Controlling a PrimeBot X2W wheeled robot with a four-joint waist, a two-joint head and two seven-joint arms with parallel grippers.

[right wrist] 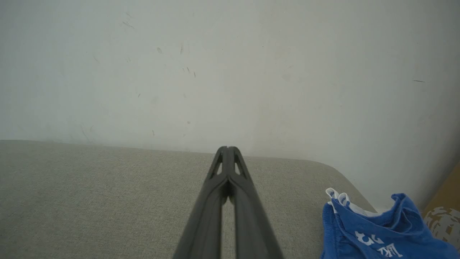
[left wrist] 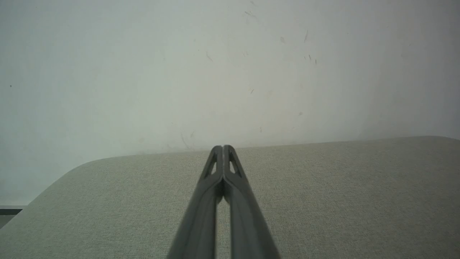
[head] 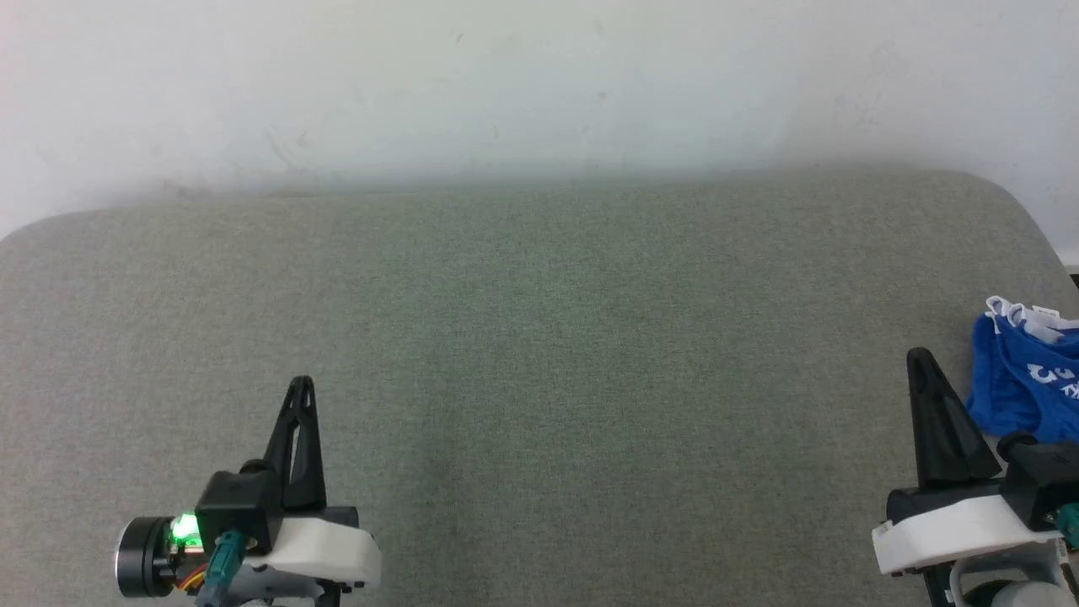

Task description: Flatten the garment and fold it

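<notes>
The garment, a bright blue pair of shorts in thin sports fabric with white print and small white loops at its top edge, lies crumpled in a heap at the far right of the surface. It sits near the surface's rounded back corner, and the head view's right edge cuts part of it off. The surface is a wide pad covered in grey-green woven cloth, standing against a scuffed off-white wall. The right claw is clenched on nothing, its two long dark fingers pressed together at the tips. It hangs just left of the heap, with a strip of bare cloth showing between the tips and the blue fabric. In the right wrist view the garment bunches at the lower right, with white characters showing on its folds. The left claw is likewise clenched and empty, over the bare left part of the surface, well apart from the shorts.
</notes>
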